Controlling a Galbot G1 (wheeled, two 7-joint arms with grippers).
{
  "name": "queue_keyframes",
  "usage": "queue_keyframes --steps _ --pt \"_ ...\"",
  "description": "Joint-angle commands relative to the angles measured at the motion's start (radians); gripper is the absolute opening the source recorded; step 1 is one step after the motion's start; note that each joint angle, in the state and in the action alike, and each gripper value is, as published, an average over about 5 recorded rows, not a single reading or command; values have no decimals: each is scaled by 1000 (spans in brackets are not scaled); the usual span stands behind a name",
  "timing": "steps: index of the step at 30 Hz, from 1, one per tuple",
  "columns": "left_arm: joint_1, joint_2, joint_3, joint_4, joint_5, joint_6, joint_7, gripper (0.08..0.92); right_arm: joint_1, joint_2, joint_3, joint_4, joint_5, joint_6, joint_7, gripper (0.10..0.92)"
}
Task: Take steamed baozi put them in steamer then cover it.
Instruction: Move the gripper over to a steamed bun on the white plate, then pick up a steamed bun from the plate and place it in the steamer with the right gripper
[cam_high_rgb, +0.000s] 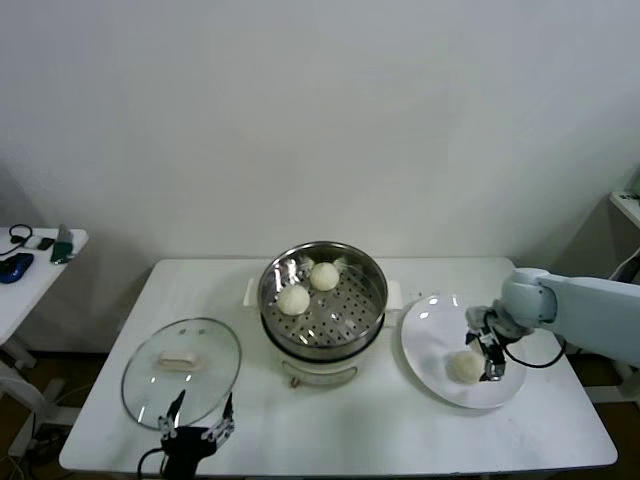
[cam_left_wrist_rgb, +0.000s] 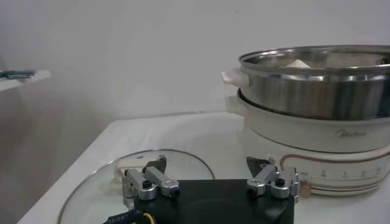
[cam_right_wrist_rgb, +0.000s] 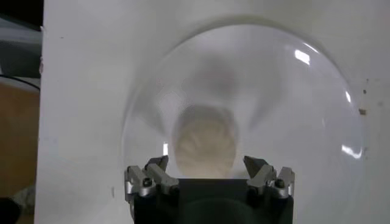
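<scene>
The right end effector (cam_high_rgb: 488, 352) is hovering open over a steamed baozi (cam_high_rgb: 464, 366) lying on the white plate (cam_high_rgb: 428, 336). Two baozi (cam_high_rgb: 293, 299) are sitting in the steamer (cam_high_rgb: 372, 290), whose base is showing a "Midea" logo (cam_left_wrist_rgb: 352, 133). The left end effector (cam_high_rgb: 197, 432) is waiting open beside the cover (cam_high_rgb: 182, 372) on the bench (cam_high_rgb: 360, 430).

Three steamed baozi show: two (cam_high_rgb: 293, 299) (cam_high_rgb: 324, 276) in the one steamer (cam_high_rgb: 372, 305), one (cam_high_rgb: 464, 366) on the single white plate (cam_high_rgb: 425, 340). One glass cover (cam_high_rgb: 215, 350) lies on the one tabletop (cam_high_rgb: 350, 425). Two tools appear, left (cam_high_rgb: 198, 421) and right (cam_high_rgb: 489, 360).
</scene>
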Motion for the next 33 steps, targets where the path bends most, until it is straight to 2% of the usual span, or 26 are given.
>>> queue_keyframes --steps 1,6,15,24,29,33 --pt "1 2 -2 0 0 -1 -1 823 -118 -7 104 -45 -37 -4 14 759" --pt "-2 1 -2 2 0 -1 -2 823 -121 1 116 -51 -36 -3 12 674" --pt "-4 -4 0 2 5 -1 -2 823 -15 5 89 -31 -15 56 -37 636" --pt "3 -9 2 -9 24 4 0 823 433 63 -117 -21 120 312 -179 628" --pt "9 -7 -1 -14 27 4 0 823 674 161 -176 4 211 478 -228 633" --pt "15 -7 -4 -18 25 2 -1 823 801 264 -165 82 218 577 -222 636"
